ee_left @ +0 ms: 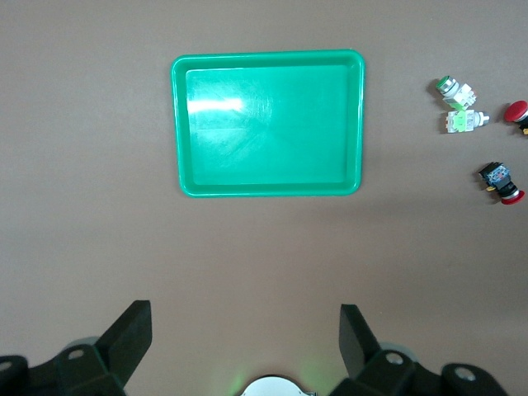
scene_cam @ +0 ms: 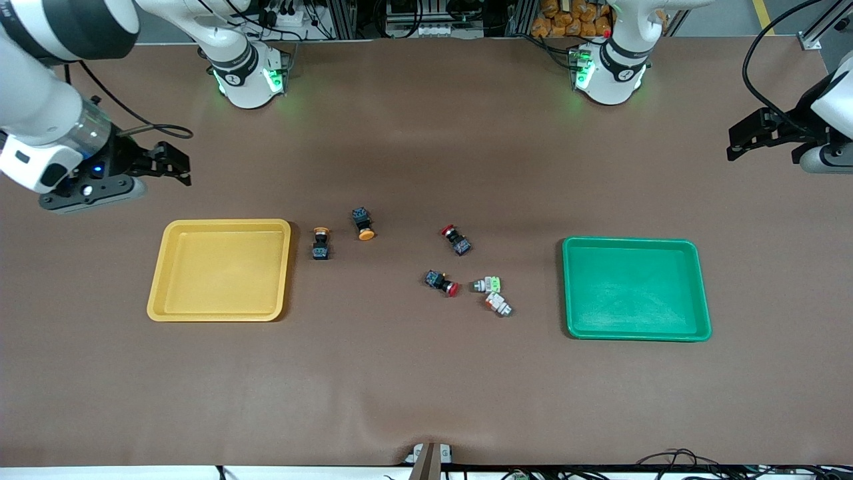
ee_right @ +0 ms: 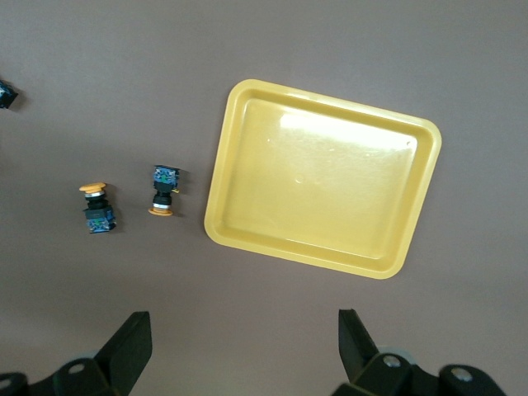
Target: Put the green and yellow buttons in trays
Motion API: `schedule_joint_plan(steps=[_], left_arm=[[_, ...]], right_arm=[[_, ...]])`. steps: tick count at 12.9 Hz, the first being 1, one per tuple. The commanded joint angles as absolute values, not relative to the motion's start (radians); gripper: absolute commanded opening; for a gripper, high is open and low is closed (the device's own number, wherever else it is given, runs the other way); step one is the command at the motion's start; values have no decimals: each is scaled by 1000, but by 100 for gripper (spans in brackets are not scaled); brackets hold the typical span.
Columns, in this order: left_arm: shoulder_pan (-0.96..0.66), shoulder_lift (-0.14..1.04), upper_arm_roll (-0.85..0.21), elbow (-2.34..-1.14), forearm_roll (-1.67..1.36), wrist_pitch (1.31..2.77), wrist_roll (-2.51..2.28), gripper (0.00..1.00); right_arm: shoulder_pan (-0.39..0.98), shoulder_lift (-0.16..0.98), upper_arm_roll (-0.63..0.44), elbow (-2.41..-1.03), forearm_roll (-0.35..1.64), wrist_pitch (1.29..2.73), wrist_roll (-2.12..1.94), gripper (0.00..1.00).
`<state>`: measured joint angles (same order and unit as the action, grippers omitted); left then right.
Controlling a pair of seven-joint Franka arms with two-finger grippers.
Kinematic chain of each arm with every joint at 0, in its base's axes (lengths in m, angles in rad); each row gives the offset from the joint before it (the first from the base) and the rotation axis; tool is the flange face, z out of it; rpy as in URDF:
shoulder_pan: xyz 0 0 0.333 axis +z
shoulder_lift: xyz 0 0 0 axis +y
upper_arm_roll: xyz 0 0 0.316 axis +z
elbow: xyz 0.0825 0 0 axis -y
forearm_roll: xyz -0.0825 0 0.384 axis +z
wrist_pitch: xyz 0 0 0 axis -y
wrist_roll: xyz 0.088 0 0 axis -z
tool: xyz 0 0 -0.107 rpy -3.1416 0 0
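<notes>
Two black-bodied buttons with orange-yellow caps [scene_cam: 320,243] [scene_cam: 363,223] lie beside the yellow tray [scene_cam: 160,280], and both appear in the right wrist view [ee_right: 97,206] [ee_right: 163,190] with that tray [ee_right: 216,206]. Two pale buttons [scene_cam: 486,285] [scene_cam: 498,304] lie mid-table, toward the green tray [scene_cam: 570,287]; the left wrist view shows them [ee_left: 455,92] [ee_left: 464,122] and that tray [ee_left: 176,124]. My right gripper [scene_cam: 181,170] [ee_right: 245,326] hangs open and empty over bare table by the yellow tray. My left gripper [scene_cam: 736,143] [ee_left: 246,318] hangs open and empty over bare table by the green tray.
Two black switches with red caps [scene_cam: 456,240] [scene_cam: 442,282] lie next to the pale buttons, and the left wrist view catches them too [ee_left: 517,113] [ee_left: 502,181]. Both trays hold nothing. Brown cloth covers the table.
</notes>
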<state>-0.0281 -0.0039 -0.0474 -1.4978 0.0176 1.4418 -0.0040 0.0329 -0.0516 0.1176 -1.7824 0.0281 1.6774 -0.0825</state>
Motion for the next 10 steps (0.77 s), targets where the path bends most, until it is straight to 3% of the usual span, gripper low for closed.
schedule_joint_plan(steps=[1,10], left_arm=[[-26,-3,-48,-1486,11,1428,-18,100],[-26,-2,-48,-1486,9,1428,-15,100]], right_arm=[[40,-81,115,-1809,41,1681,-61,100],[-28,-83,104,-1809,43,1658,-222,100]])
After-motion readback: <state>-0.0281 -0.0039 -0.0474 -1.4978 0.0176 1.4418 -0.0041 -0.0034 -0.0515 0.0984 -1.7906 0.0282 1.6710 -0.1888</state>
